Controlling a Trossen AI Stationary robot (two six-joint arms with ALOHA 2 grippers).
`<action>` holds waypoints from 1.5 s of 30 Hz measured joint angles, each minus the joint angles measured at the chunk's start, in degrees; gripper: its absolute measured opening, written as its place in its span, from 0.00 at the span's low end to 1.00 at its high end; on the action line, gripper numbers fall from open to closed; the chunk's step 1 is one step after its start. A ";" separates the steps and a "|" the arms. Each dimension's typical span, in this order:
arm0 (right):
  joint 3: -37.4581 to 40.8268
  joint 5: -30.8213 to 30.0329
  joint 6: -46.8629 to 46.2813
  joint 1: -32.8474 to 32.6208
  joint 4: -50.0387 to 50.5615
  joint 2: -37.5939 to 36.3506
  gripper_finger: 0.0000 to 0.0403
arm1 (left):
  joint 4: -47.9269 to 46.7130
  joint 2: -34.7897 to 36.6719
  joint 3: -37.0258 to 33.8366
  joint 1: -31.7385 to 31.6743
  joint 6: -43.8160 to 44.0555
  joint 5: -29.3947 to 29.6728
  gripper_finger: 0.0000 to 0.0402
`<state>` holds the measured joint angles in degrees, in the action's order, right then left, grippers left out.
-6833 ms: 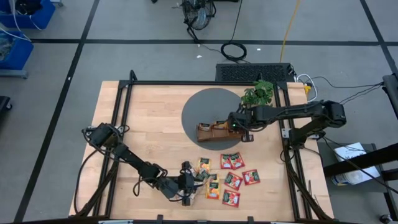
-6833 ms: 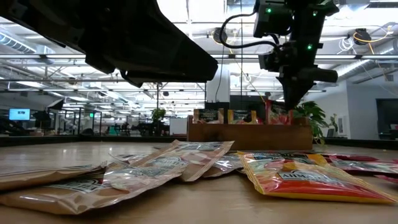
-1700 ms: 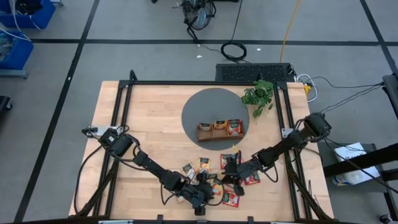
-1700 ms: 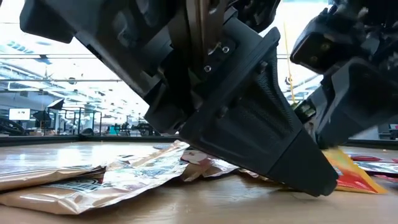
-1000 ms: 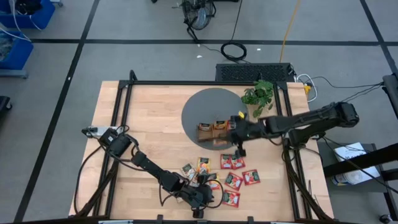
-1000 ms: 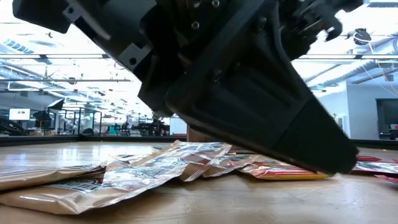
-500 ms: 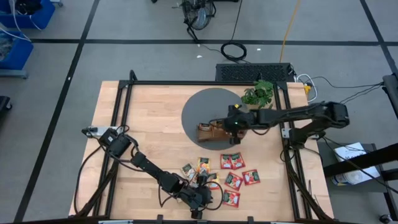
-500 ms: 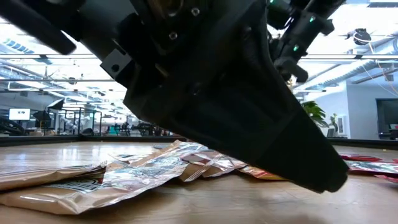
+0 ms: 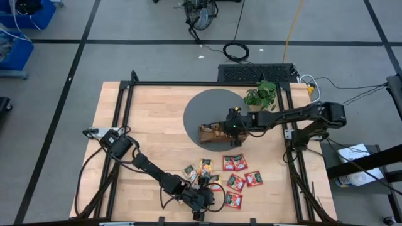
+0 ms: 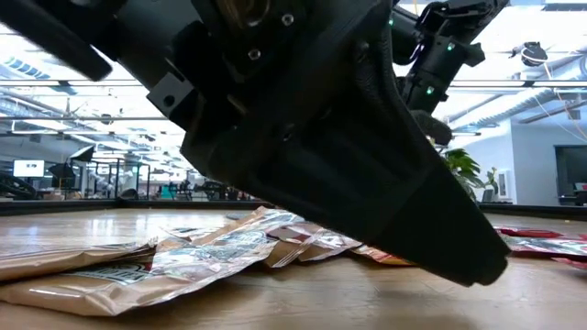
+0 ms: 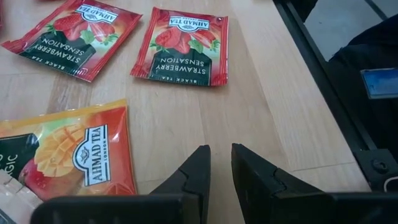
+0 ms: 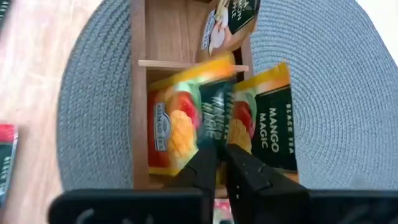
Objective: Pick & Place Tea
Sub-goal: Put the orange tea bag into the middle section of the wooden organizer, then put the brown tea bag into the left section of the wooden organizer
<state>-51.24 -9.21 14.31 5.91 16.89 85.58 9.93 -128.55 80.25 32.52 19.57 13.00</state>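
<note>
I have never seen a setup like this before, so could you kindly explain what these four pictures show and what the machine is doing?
Two dark robot arms work at a wooden table. One picture looks straight down, one looks level across the tabletop, and two come from cameras on the wrists. Loose tea packets lie near the table's front edge. The right gripper hangs over a wooden tray on a grey round mat, with a mango packet at its fingertips in the middle compartment. The left gripper sits low beside an orange packet, holding nothing.
</note>
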 joint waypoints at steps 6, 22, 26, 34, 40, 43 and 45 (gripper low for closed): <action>0.04 -1.17 -0.11 -0.50 -1.16 -5.26 0.21 | -5.78 3.48 0.11 1.09 2.07 0.07 0.17; 15.19 13.89 -14.78 -17.93 -34.66 -9.52 0.45 | -25.20 10.18 0.07 10.53 19.36 13.83 0.17; 17.37 15.61 -22.50 -19.88 -43.72 -4.77 0.44 | -25.75 10.18 0.07 10.34 20.88 19.62 0.17; 14.49 18.24 -31.57 -23.46 -51.28 8.87 0.44 | -28.41 9.88 0.04 6.06 18.69 19.12 0.17; 12.53 19.62 -38.84 -24.04 -57.73 15.92 0.45 | -30.98 9.72 0.00 5.65 19.58 16.11 0.17; 10.56 22.10 -41.02 -24.35 -57.26 19.18 0.45 | -33.26 9.72 0.00 6.16 19.64 15.08 0.17; 8.79 22.59 -40.81 -25.02 -57.33 20.95 0.45 | -34.83 9.72 0.00 6.26 20.17 14.65 0.17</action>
<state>-42.45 13.37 -26.51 -19.11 -40.44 106.53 -24.90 -118.83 80.25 38.79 39.74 27.65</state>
